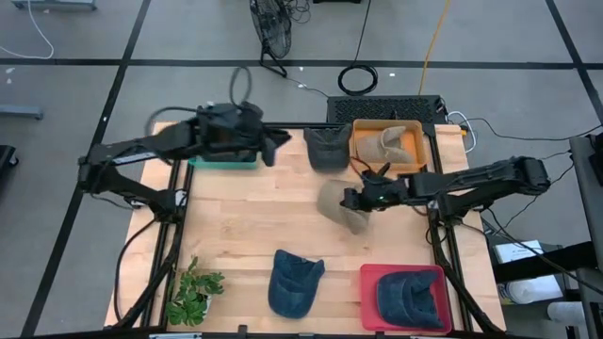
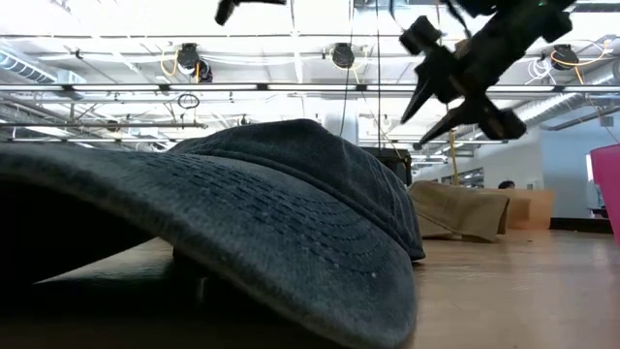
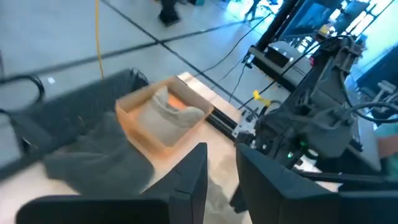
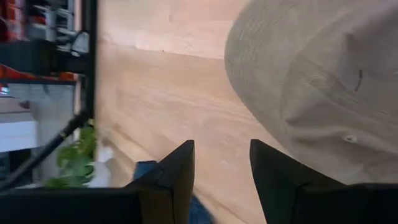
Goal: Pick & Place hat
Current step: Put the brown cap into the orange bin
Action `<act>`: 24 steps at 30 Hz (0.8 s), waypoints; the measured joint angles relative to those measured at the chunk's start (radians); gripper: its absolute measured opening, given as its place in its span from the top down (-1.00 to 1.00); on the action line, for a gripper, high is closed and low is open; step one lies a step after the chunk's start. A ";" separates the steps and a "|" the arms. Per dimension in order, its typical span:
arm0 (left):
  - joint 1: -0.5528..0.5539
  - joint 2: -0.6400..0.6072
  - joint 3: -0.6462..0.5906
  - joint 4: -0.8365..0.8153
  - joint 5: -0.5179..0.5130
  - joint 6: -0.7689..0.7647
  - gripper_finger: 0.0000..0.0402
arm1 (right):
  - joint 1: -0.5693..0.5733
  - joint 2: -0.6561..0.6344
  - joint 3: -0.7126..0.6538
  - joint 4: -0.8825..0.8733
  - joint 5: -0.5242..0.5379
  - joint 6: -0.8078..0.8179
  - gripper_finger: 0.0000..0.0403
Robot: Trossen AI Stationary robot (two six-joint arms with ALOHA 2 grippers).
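Observation:
A tan hat (image 1: 339, 209) lies crown up on the wooden table right of centre, also seen in the right wrist view (image 4: 317, 87). My right gripper (image 1: 351, 198) hangs open just above its right side, touching nothing (image 4: 221, 168); the low view shows it in the air (image 2: 438, 109). My left gripper (image 1: 283, 141) is open and raised at the far left, beside a green tray (image 1: 224, 162), with nothing between its fingers (image 3: 221, 180). A dark grey hat (image 1: 327, 148) lies at the far edge. A blue hat (image 1: 294, 282) rests near the front edge.
An orange box (image 1: 415, 151) at the far right holds another tan hat (image 1: 384, 143). A red tray (image 1: 372, 282) at the near right holds a blue hat (image 1: 410, 299). A potted plant (image 1: 193, 292) stands at the near left corner. Bare wood lies in the middle.

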 joint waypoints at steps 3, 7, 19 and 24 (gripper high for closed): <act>0.030 -0.051 0.000 -0.061 0.000 0.049 0.54 | 0.000 0.060 0.062 -0.002 -0.022 -0.009 0.32; 0.070 -0.088 0.000 -0.146 0.000 0.066 0.54 | -0.012 0.149 0.212 -0.161 -0.023 -0.031 0.32; 0.097 -0.092 -0.001 -0.240 0.093 0.110 0.54 | -0.103 0.428 0.598 -0.704 -0.059 -0.189 0.31; 0.097 -0.092 -0.001 -0.240 0.096 0.117 0.54 | -0.123 0.498 0.574 -0.718 -0.105 -0.128 0.23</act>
